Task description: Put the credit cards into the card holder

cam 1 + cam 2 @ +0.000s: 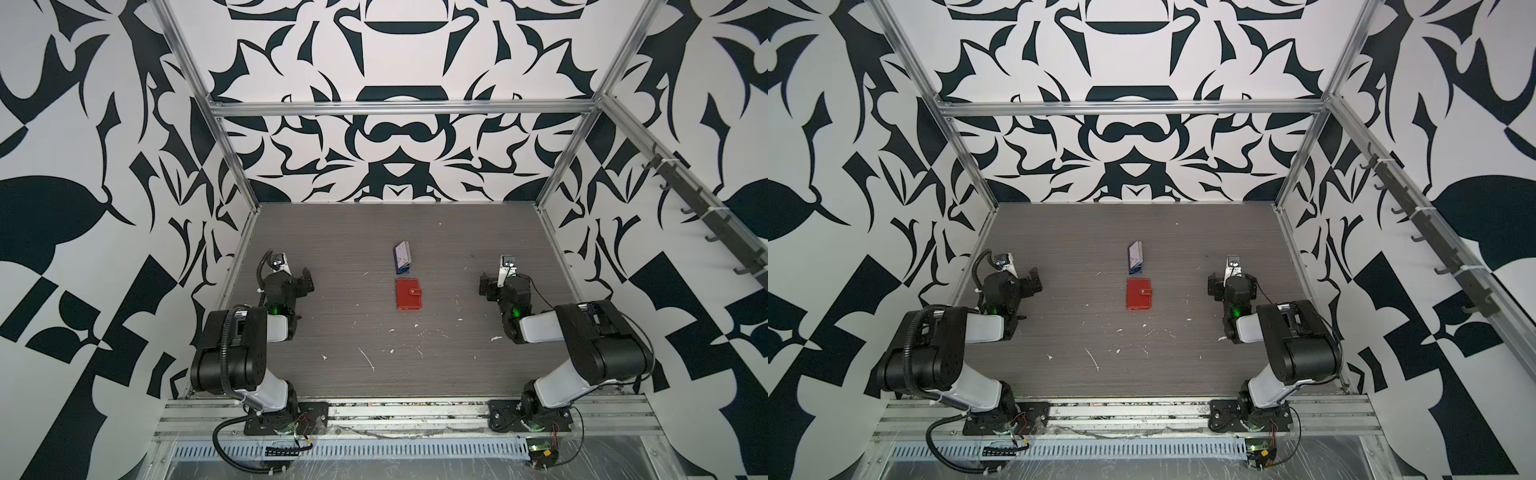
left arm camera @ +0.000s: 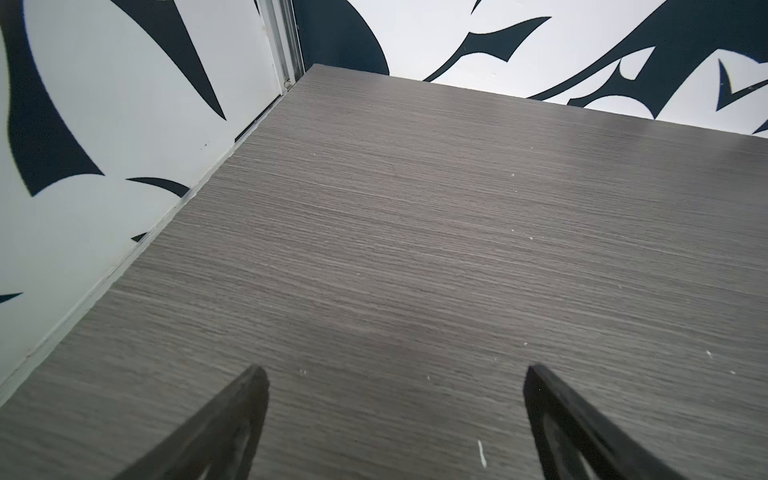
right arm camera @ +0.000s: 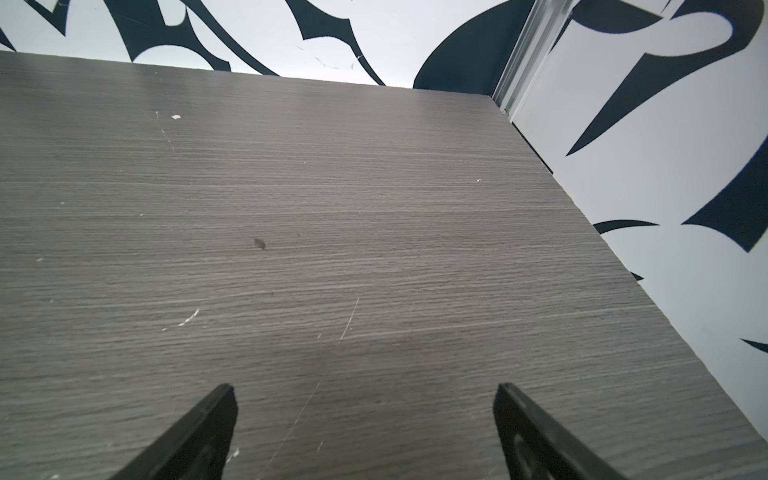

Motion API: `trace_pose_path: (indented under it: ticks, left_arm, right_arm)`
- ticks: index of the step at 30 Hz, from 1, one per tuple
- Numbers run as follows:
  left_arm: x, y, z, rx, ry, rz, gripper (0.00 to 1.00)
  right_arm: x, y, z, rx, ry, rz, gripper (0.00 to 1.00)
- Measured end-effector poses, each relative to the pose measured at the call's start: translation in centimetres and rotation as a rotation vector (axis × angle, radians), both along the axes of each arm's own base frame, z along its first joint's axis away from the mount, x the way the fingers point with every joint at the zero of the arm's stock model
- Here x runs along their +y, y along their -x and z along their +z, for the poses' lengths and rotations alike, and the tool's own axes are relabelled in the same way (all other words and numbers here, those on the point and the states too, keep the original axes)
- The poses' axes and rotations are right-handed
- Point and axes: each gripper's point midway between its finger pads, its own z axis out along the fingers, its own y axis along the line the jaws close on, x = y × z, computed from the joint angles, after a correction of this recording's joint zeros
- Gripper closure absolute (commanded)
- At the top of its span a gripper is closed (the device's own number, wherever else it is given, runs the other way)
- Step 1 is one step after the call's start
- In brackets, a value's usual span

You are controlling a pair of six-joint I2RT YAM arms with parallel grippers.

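**A:** Starting on the left: what of the left gripper (image 1: 305, 280)?

**B:** Spread wide and empty, hanging low over the table (image 1: 436, 365) near the left wall, well apart from everything. Only bare wood grain beyond the fingertips (image 2: 245, 399) in its wrist view.

**A:** And moving to the middle?

**B:** Found there, in both top views: the credit cards (image 1: 401, 254), standing on edge in a small blue rack (image 1: 402, 271), toward the back wall. Just in front of that, lying flat and snapped closed, the card holder (image 1: 408, 295), close to the rack but seemingly not touching. Long axis of each running roughly front to back, with the rack turned a little.

**A:** Then the right gripper (image 1: 484, 284)?

**B:** Also wide open, gripping nothing, pointing inward like its twin. Nothing of the task in its wrist view either.

**A:** So which to send?

**B:** Hard to call. Almost midway for cards and holder alike: rightward of the left tool, leftward of the right one, perhaps a shade nearer the right. Probably best to unsnap the holder first, reaching in across its short side.
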Motion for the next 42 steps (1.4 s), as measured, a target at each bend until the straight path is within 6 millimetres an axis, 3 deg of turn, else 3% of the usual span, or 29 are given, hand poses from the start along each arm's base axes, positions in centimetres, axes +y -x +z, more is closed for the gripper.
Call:
trace_pose_path:
  ticks: [22,25,31,33,36,39,42]
  left_arm:
    - [0.1,0.2,0.1,0.01,0.0,0.009,0.0]
    - [0.8,0.6,1.9,0.013,0.015,0.059,0.0]
    - [0.6,-0.4,9.3,-0.019,0.162,0.121,0.0]
    - [-0.9,-0.8,10.7,0.001,0.221,0.102,0.0]
    - [-5.9,-1.0,10.4,0.096,0.321,-0.016,0.01]
    - [-12.7,-0.4,7.5,0.251,0.409,-0.187,0.07]
    - [-18.5,1.1,3.8,0.432,0.473,-0.327,0.21]
  right_arm:
    - [-0.2,0.2,0.2,0.01,0.001,-0.009,0.0]
    - [-0.5,0.6,1.8,0.02,-0.008,-0.036,0.0]
    - [-0.3,-0.6,7.8,0.02,-0.117,-0.081,0.0]
    - [0.6,-0.8,8.9,0.053,-0.171,-0.054,0.03]
    - [2.8,-0.5,8.6,0.133,-0.265,0.016,0.14]
    - [6.6,0.6,6.7,0.252,-0.319,0.111,0.17]
    - [12.0,2.0,4.4,0.382,-0.319,0.24,0.24]
